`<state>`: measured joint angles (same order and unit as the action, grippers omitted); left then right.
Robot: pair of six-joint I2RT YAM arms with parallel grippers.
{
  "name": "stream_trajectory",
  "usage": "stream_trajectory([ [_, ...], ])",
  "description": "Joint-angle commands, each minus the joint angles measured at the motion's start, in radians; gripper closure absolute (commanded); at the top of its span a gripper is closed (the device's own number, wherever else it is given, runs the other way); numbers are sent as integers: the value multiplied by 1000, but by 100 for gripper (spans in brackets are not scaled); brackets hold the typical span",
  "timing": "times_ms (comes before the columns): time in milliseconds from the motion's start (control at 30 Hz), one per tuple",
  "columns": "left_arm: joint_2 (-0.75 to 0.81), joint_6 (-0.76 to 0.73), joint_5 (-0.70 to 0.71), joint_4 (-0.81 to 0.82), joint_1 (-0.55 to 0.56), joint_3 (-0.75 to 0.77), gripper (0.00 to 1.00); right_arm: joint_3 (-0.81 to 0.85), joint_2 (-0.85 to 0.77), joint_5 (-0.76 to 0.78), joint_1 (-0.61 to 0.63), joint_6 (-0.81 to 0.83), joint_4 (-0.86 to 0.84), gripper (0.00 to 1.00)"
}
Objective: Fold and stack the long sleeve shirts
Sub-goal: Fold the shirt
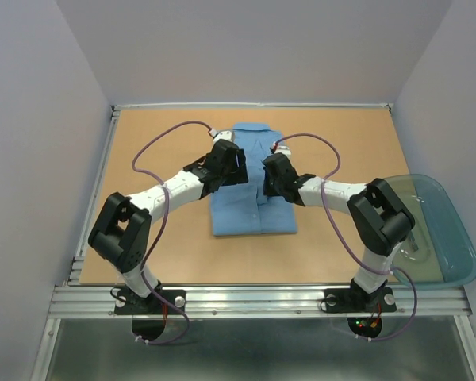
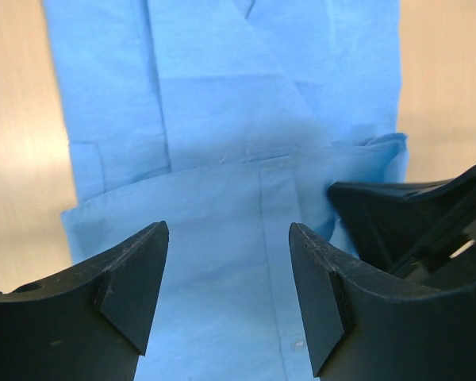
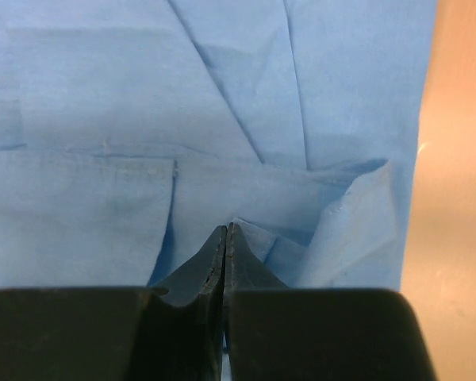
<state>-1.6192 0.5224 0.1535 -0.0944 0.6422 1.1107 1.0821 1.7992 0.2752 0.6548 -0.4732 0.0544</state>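
One long sleeve shirt (image 1: 250,208), light blue and folded into a rectangle with its collar at the far end, lies in the middle of the table. My left gripper (image 1: 235,168) hovers over its left half; the left wrist view shows that gripper (image 2: 228,232) open, with only flat cloth (image 2: 222,119) under the gap. My right gripper (image 1: 270,179) is on the shirt's right half. In the right wrist view its fingers (image 3: 226,228) are pressed together on a raised fold of the shirt (image 3: 103,95), with the cloth bunched up just to their right.
A translucent teal tub (image 1: 448,234) sits off the table's right edge beside the right arm. The tan table (image 1: 159,135) is bordered by grey walls at the back and sides. The right gripper's black body (image 2: 404,214) shows close to the left gripper's right finger.
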Motion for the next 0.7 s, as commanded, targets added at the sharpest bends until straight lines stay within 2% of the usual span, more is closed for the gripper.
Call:
stream_trajectory([
  [0,-48,-36,-9,5,31,67,27,-98,-41,-34,-4,-197,-161,100],
  [333,-186,-15,43,2,74,149,32,-272,-38,-145,-27,-389,-398,99],
  [667,-321,-39,142,-70,116,261,35,-281,-29,-153,-27,-386,-407,100],
])
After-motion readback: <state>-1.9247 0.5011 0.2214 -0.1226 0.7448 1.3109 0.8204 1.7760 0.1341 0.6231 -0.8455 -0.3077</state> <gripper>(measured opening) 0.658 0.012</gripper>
